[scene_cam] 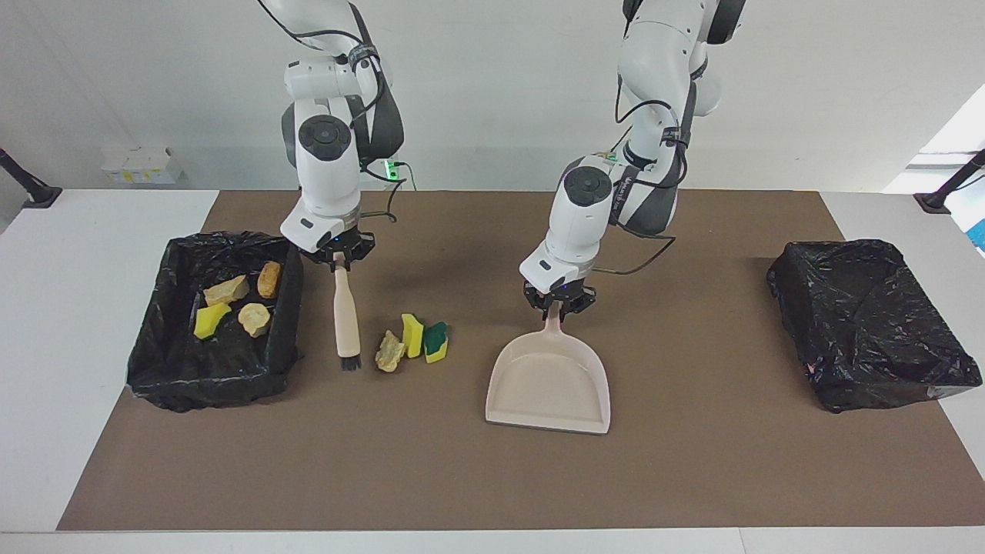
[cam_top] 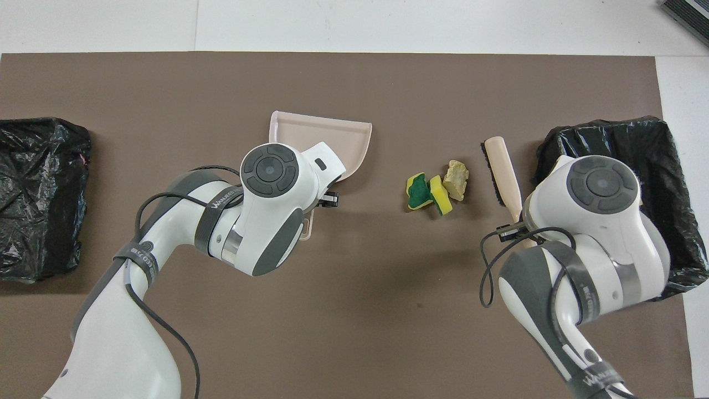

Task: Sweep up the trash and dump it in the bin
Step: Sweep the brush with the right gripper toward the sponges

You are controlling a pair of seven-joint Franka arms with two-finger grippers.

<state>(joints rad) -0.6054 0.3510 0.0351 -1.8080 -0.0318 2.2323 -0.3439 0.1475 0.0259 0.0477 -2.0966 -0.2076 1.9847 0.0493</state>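
Brown matting covers my white bench (scene_cam: pixel 92 254), and I read it across the facing view. Toward the right arm's end sits a bin (scene_cam: pixel 286 308) lined with black plastic, and four bits of trash (scene_cam: pixel 234 304) lie in it: two tan chunks, an orange chunk and a yellow sponge piece. Just beside the bin my right gripper (scene_cam: pixel 336 259) has its jaws closed on the handle of the brush (scene_cam: pixel 345 319), whose black bristles point down at the mat. Next to the bristles three more bits lie on the mat: a tan chunk (scene_cam: pixel 390 352), a yellow sponge (scene_cam: pixel 412 335) and a green-backed sponge (scene_cam: pixel 435 342), touching in a row. My left gripper (scene_cam: pixel 559 303) has its jaws closed on the dustpan (scene_cam: pixel 550 381) handle. A second black-lined bin (scene_cam: pixel 869 323) stands toward the left arm's end.
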